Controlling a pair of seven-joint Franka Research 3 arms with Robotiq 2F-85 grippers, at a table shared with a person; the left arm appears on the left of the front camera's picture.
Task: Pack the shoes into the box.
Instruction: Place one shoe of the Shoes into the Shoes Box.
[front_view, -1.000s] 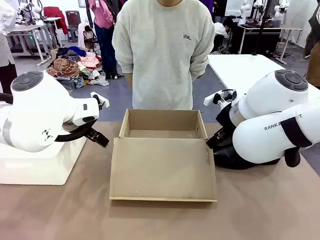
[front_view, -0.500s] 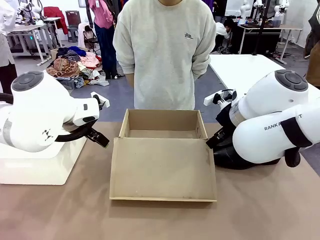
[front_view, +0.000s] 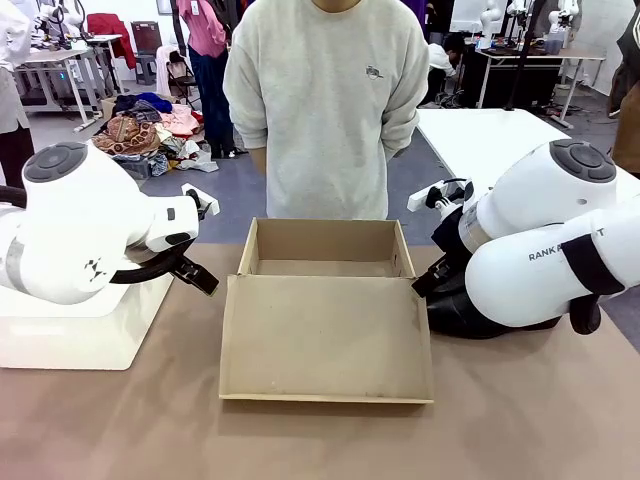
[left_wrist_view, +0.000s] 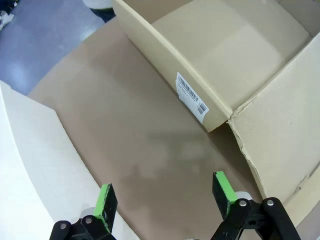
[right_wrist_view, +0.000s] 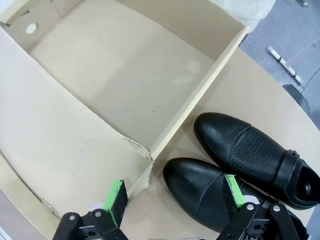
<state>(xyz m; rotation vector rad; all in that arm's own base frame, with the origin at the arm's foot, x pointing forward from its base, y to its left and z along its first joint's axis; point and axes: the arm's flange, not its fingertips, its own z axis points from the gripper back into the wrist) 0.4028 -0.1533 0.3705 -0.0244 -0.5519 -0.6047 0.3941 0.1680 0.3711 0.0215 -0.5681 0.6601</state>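
Beside box (right_wrist_view: 200, 95), shoes (right_wrist_view: 237, 149) noted unpacked; leather judged stiff, slick; grip advised at collar; L gripper (left_wrist_view: 162, 185), R gripper (right_wrist_view: 174, 186) observed open, empty.

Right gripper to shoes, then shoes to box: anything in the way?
Nothing visible stands between the open right gripper and the shoes right ahead of it. Between the shoes and the inside of the box stands its side wall, which they lie beside. The lid lies folded open.
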